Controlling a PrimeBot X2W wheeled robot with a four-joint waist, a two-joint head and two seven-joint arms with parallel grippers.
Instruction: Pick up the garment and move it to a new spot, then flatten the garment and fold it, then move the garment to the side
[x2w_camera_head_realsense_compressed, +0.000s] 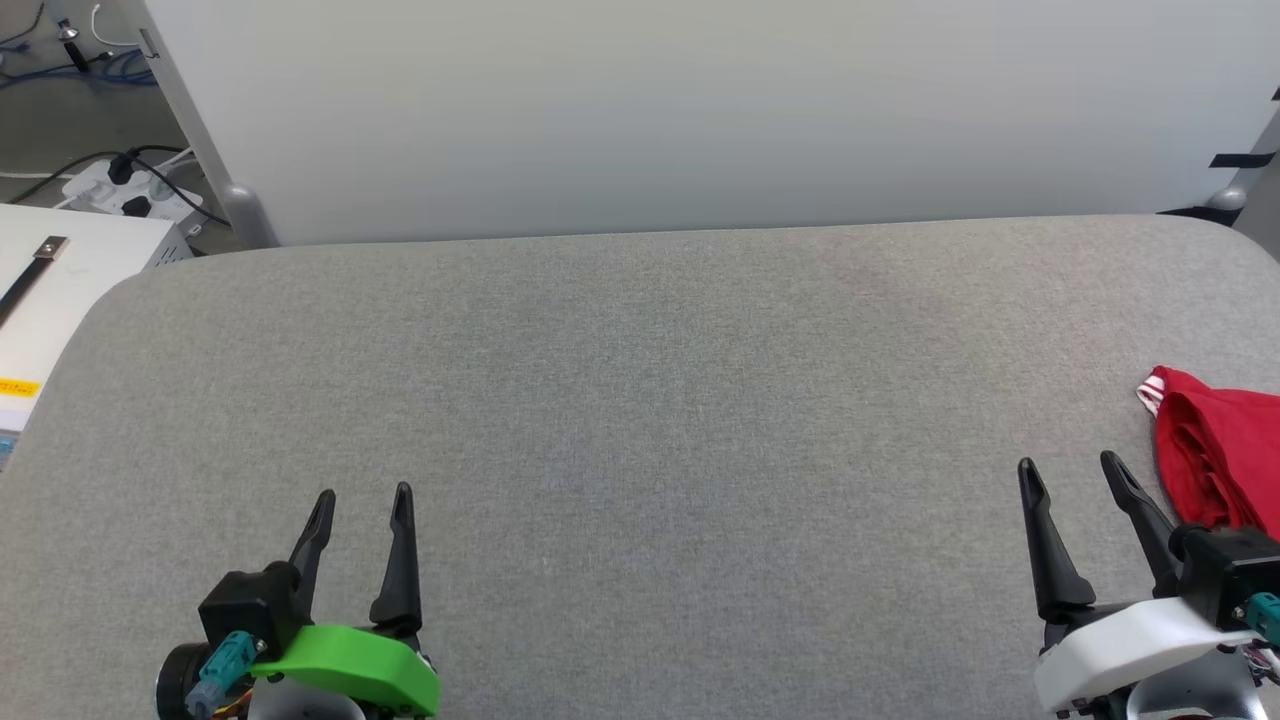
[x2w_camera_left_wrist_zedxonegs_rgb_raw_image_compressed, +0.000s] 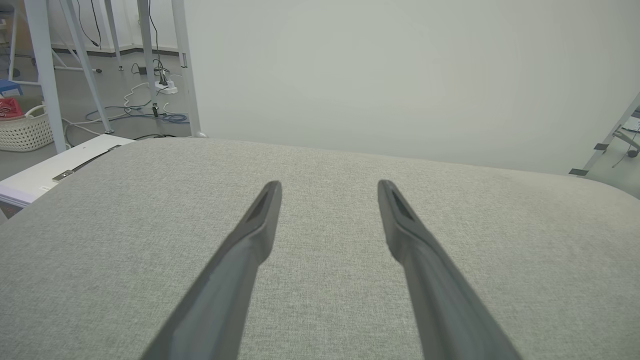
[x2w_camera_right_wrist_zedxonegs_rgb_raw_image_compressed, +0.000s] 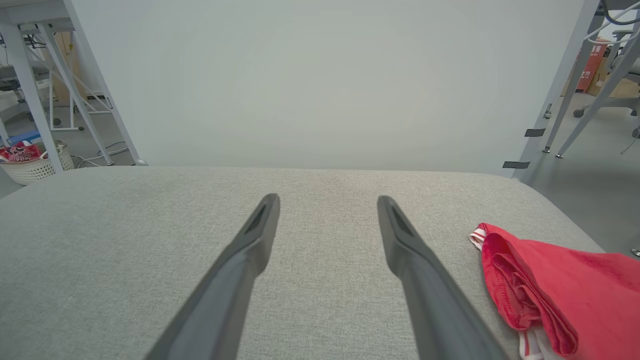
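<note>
Where the desk (x2w_camera_head_realsense_compressed: 640, 380) lies nearest the robot, both pincers are held well above its grey woven cover.

1. Left pincer (x2w_camera_head_realsense_compressed: 363, 491): located at the near left, behind a green shell. Its two dark fingers are spread apart, and only bare cover lies between them.
2. Right pincer (x2w_camera_head_realsense_compressed: 1070, 461): located at the near right, behind a white shell. Its fingers are likewise spread wide and grip nothing.
3. Garment (x2w_camera_right_wrist_zedxonegs_rgb_raw_image_compressed: 560, 280): lies on the desk at the right edge, below and to the right of the outer finger of the right pincer. Finger and cloth do not touch.
 - It is red fabric, bunched into loose, rolled folds rather than spread flat.
 - A red-and-white striped trim shows at its far tip.
 - A narrow white strip with red lines shows under the folds at its near end.
 - The head view cuts off its right portion at the frame border.

The middle and far parts of the desk carry no items. A plain white panel (x2w_camera_head_realsense_compressed: 700, 110) stands upright along the desk's far edge.

Past the desk's left corner sits a white cabinet (x2w_camera_head_realsense_compressed: 60, 270). A power strip (x2w_camera_head_realsense_compressed: 120, 190) with a black plug rests on the floor behind it. Farther left stands a white laundry basket (x2w_camera_right_wrist_zedxonegs_rgb_raw_image_compressed: 35, 167) holding red cloth.
</note>
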